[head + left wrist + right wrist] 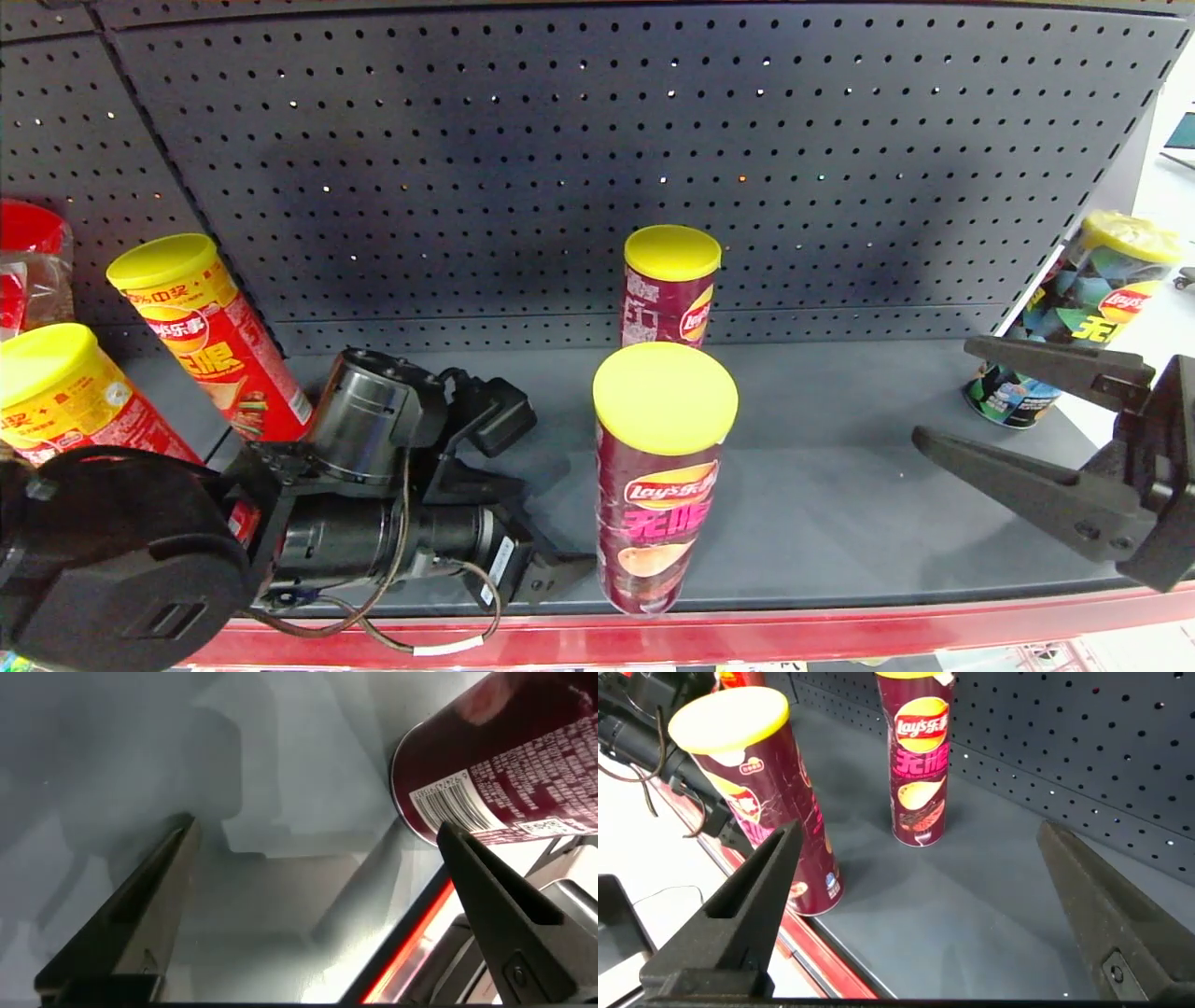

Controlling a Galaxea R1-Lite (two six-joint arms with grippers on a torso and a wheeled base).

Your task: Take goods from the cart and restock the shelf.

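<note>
Two maroon chip cans with yellow lids stand upright on the grey shelf [840, 485]. The front can [663, 476] [757, 803] is near the shelf's red edge; the back can [670, 289] [920, 765] is by the pegboard. My left gripper [546, 523] [313, 826] lies low on the shelf just left of the front can, open, with nothing between its fingers. The front can's base [495, 756] shows beside one fingertip. My right gripper [945, 392] [920, 835] hangs open and empty to the right of both cans, pointing towards them.
Two red chip cans with yellow lids [210, 336] [65, 392] and a red-lidded jar [28, 252] stand at the left. A dark patterned can [1083, 317] stands at the shelf's right end. The red front lip [840, 625] runs along the shelf edge.
</note>
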